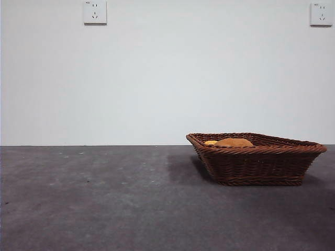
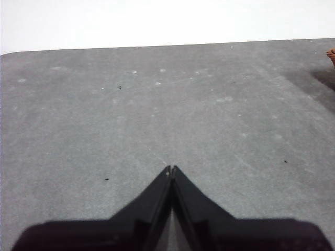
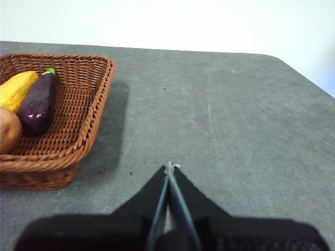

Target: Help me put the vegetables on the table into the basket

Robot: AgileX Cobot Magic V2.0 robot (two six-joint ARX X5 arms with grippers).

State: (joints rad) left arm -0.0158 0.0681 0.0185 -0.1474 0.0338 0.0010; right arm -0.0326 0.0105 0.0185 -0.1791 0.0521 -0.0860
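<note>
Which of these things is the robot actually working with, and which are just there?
Part of the job:
basket
eggplant
yellow vegetable
potato
table

Just there:
two wall sockets

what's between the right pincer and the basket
Nothing: in the right wrist view only bare table separates the shut right pincer from the basket.

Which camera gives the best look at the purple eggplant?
The right wrist view: the eggplant lies fully visible inside the basket. In the front view the basket's wall hides it; the left wrist view misses it altogether.
</note>
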